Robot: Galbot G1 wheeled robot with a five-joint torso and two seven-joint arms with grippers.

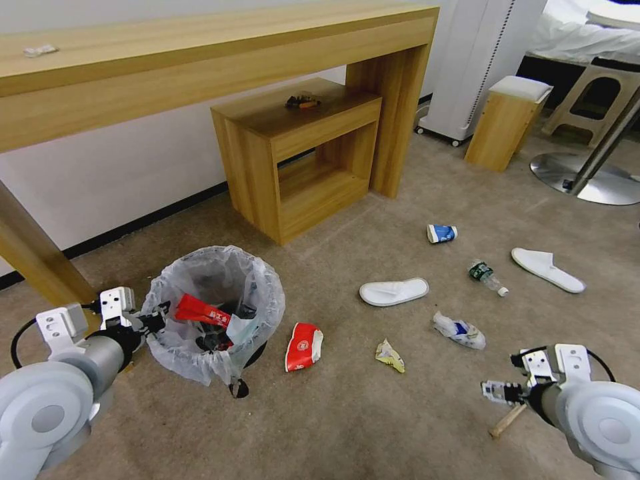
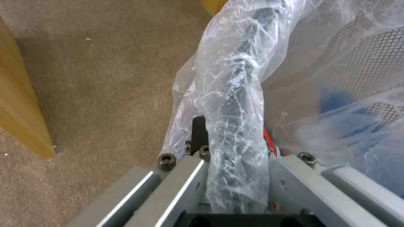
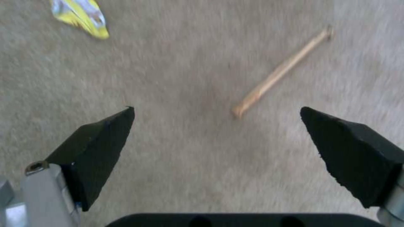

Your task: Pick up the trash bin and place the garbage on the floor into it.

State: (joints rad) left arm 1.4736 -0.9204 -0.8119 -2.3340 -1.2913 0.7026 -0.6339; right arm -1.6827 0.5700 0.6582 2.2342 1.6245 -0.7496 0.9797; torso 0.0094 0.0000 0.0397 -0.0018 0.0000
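At the lower left of the head view, your left gripper (image 1: 159, 319) is clamped on the rim of the trash bin (image 1: 213, 310), its fingers pinching the bag-wrapped edge; the left wrist view shows that rim (image 2: 235, 126), swathed in crinkly plastic, running up between the jaws. The bin stands on the floor (image 1: 347, 413) just before a wooden desk leg (image 1: 40, 260), and red wrappers (image 1: 200, 310) already lie inside its bag.

Low on the right, your right gripper (image 1: 497, 392) hangs above the carpet with its fingers (image 3: 97, 148) spread wide and nothing between them. A wooden stick (image 3: 280, 72) lies on the carpet just beyond the jaws, and a yellow crumpled wrapper (image 3: 82, 15) sits farther off.

Spread across the floor, the garbage lies loose: a red cup (image 1: 304, 346) just beside the bin, the yellow wrapper (image 1: 390, 355) near it, a crushed white-and-blue packet (image 1: 459, 331), a clear bottle (image 1: 488, 277), a blue paper cup (image 1: 441, 233) and two white slippers (image 1: 394, 292), well apart from each other. Something small and dark, possibly more litter, rests on the low wooden shelf (image 1: 300, 127) under the desk.
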